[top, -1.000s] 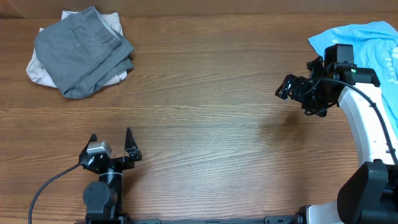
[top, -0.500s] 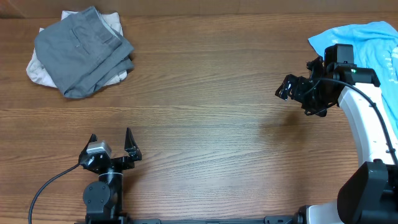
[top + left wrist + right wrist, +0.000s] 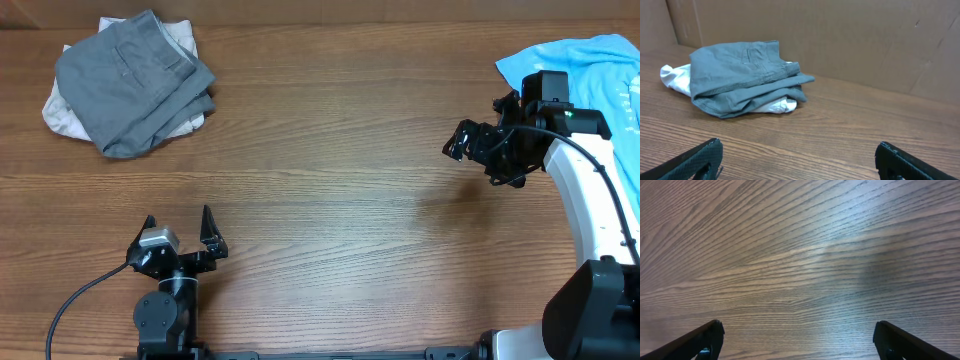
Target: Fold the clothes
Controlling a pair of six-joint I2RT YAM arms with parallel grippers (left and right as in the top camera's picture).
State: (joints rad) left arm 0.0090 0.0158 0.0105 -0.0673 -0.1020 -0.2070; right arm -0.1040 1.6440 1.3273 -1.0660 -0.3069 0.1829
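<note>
Folded grey shorts (image 3: 132, 85) lie on a white cloth (image 3: 58, 112) at the bench's (image 3: 340, 200) far left, a blue shirt (image 3: 590, 60) lies far right, and the left gripper (image 3: 178, 218) near the front edge and the right gripper (image 3: 478, 158) beside the shirt both stand wide and empty.

The left tool (image 3: 180, 235) sits low by its base, pointing away, fingers (image 3: 697, 161) spread wide and empty. The right arm (image 3: 585, 200) arches in from the side, the right tool (image 3: 470, 146) aimed mostly down, also wide apart, empty
</note>
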